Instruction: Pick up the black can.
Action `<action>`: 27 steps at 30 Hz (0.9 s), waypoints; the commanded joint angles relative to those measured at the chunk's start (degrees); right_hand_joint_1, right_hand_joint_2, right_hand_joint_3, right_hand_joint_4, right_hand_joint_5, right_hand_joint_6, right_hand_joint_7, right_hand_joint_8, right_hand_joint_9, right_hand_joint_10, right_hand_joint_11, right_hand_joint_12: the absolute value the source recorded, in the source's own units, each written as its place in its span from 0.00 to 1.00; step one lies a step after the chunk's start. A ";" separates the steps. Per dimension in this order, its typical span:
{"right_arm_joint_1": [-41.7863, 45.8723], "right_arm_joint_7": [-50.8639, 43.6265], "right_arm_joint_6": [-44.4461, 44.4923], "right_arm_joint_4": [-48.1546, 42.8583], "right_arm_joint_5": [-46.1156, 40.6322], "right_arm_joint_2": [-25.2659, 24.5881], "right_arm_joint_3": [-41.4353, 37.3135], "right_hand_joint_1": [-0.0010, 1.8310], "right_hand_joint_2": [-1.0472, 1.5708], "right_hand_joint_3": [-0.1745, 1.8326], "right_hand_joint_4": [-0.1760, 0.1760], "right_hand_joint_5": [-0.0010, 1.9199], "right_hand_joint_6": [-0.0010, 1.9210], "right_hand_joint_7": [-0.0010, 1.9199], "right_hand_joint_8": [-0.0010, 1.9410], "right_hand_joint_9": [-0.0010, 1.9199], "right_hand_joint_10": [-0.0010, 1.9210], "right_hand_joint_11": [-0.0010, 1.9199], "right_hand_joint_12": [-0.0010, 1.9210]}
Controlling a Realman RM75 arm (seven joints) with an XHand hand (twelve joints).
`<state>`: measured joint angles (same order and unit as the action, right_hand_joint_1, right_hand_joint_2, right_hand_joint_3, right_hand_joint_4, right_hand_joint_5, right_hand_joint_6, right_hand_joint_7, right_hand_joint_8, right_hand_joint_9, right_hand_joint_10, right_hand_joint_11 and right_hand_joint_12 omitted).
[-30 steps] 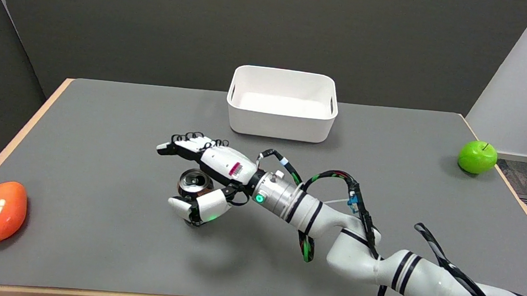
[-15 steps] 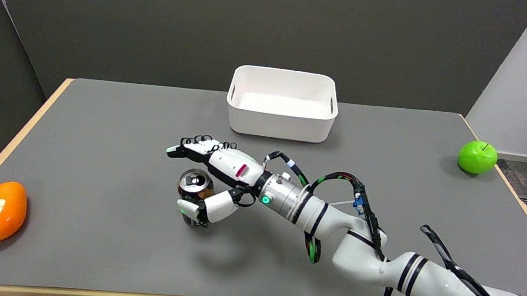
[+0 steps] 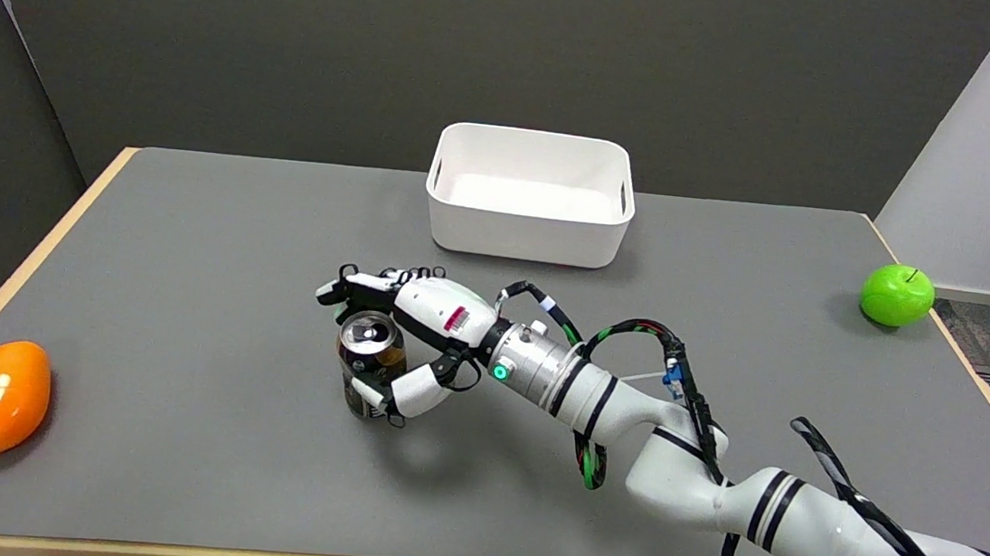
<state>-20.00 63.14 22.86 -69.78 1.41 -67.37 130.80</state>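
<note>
The black can (image 3: 369,366) stands upright on the grey table (image 3: 185,285), left of centre, its silver top facing up. My right hand (image 3: 435,316) reaches in from the right and wraps round it. The fingers (image 3: 352,286) curl over the can's far side near the rim, and the thumb (image 3: 400,391) presses on its near side. The can's base looks level with the table top.
A white bin (image 3: 530,198) sits behind the hand at the table's far middle. An orange mango-like fruit (image 3: 3,396) lies near the left front edge. A green apple (image 3: 897,295) rests at the far right edge. My cabled forearm (image 3: 628,409) crosses the right front.
The hand has drawn slightly right and its spread fingers have curled in behind the can. The thumb has closed onto the near side, and the hand is still closing round the can.
</note>
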 commanded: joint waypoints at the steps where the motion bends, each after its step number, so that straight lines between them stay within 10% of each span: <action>1: 0.00 -0.12 -1.12 0.37 1.61 0.18 -0.22 0.56 0.66 0.56 0.52 0.19 0.35 0.34 0.42 0.29 0.59 0.24 0.82; 4: 0.00 -0.12 -1.12 0.79 1.61 0.16 -0.22 0.58 0.66 0.56 0.57 0.21 0.40 0.35 0.45 0.32 0.62 0.26 0.84; 7: -0.08 -0.12 -1.12 1.11 1.61 0.10 -0.24 0.72 0.81 0.24 0.65 0.24 0.52 0.40 0.71 0.35 0.64 0.31 0.88; 10: -0.24 -0.12 -0.93 1.42 1.61 0.02 -0.48 0.73 0.79 0.28 0.73 0.27 0.61 0.42 0.70 0.37 0.66 0.34 0.90; 11: -0.26 -0.12 -0.77 1.51 1.61 0.02 -0.54 0.73 0.78 0.28 0.66 0.28 0.66 0.43 0.69 0.37 0.68 0.35 0.91; 13: -0.40 -0.12 -0.56 1.65 1.63 0.02 -0.65 0.73 0.81 0.24 0.14 0.30 0.77 0.44 0.66 0.39 0.75 0.37 0.92; 14: -0.42 -0.12 -0.54 1.65 1.74 0.04 -0.82 0.73 0.82 0.21 0.03 0.31 0.79 0.44 0.65 0.40 0.76 0.38 0.91; 27: -2.65 -0.13 -0.57 -3.25 8.52 -0.08 -7.90 0.74 0.83 0.18 0.00 0.31 0.80 0.45 0.64 0.41 0.73 0.41 0.89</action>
<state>-20.42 63.04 22.26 -68.78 4.26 -67.32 129.37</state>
